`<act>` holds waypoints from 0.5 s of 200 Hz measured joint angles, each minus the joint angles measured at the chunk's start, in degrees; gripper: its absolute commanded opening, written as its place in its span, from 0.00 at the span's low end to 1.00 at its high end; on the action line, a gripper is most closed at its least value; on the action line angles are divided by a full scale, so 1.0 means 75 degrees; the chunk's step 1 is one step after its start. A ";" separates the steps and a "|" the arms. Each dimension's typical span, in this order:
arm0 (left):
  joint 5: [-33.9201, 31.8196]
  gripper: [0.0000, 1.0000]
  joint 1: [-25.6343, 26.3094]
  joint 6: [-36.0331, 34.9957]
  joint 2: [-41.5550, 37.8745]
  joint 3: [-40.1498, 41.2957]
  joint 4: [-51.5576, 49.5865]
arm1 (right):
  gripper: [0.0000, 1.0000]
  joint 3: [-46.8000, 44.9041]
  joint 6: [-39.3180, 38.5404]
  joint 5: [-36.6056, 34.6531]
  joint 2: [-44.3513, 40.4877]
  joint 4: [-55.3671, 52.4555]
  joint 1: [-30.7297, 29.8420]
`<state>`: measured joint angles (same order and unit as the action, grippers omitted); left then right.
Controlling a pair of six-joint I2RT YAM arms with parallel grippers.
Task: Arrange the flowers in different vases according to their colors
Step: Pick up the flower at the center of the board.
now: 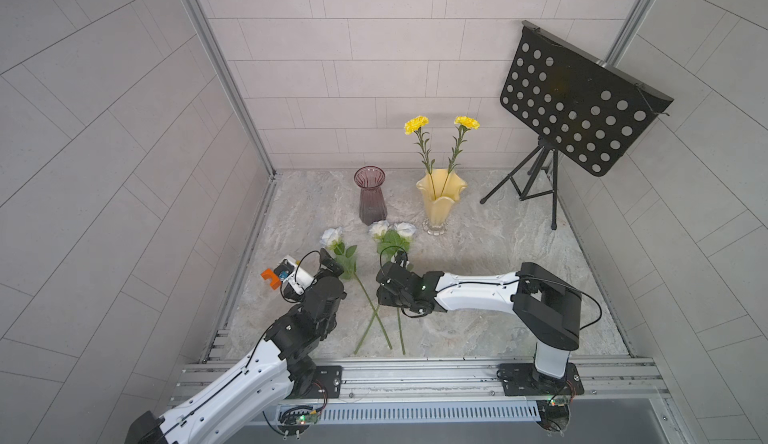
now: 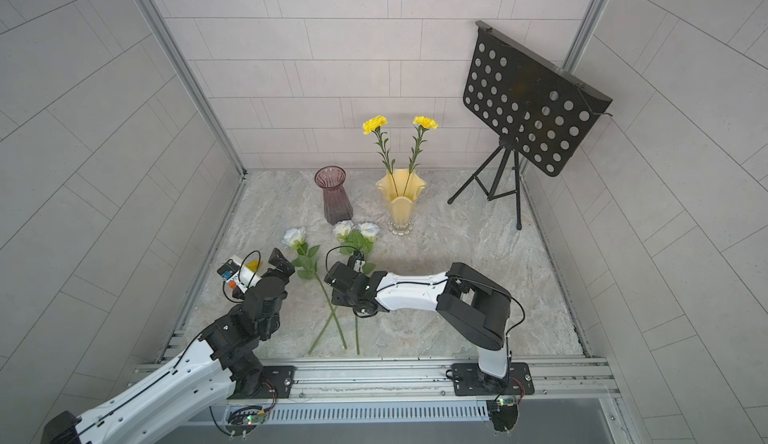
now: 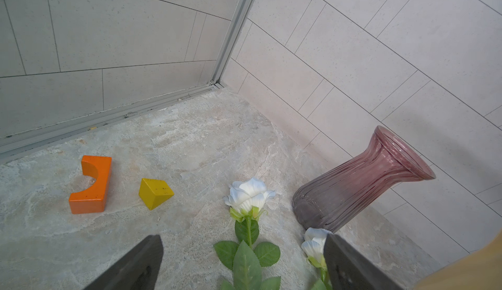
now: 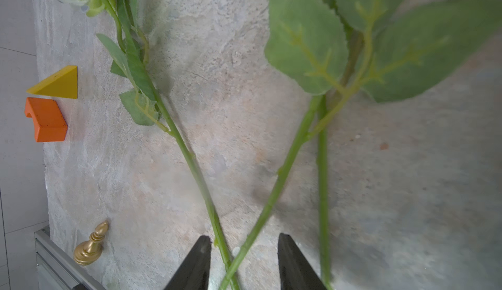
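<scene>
Three white roses lie on the marble table; their heads [image 1: 332, 236] [image 1: 379, 229] [image 1: 404, 229] point toward the ribbed purple vase [image 1: 371, 196], which holds nothing. Two yellow carnations [image 1: 416, 124] [image 1: 466, 122] stand in the pale yellow vase [image 1: 440, 201]. My left gripper [image 3: 241, 237] is open and hovers low over the leftmost rose [image 3: 248, 195], with its leaves between the fingers. My right gripper [image 4: 244, 238] is open just above the point where two rose stems [image 4: 231, 264] cross. Its fingers stand either side of them without touching. The third stem [image 4: 323, 193] lies outside the jaws.
An orange arch block [image 3: 92, 185] and a yellow wedge [image 3: 154, 193] sit by the left wall. A gold chess bishop lies near the front rail. A black perforated music stand [image 1: 582, 105] on a tripod fills the back right corner. Tiled walls close in three sides.
</scene>
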<state>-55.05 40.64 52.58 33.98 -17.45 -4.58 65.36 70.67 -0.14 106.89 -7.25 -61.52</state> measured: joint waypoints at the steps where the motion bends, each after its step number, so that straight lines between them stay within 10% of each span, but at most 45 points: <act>1: 0.0000 1.00 0.0000 0.0000 0.0000 0.0000 0.0003 | 0.44 0.0006 0.0003 0.0006 0.0012 0.0006 0.0000; 100: -0.0015 1.00 0.0000 -0.0009 0.0026 0.0000 0.0020 | 0.33 0.0227 0.0595 -0.0052 0.0606 0.0353 0.0125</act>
<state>-55.16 40.64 52.51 34.17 -17.45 -4.43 67.07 75.13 -0.54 111.44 -4.60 -60.58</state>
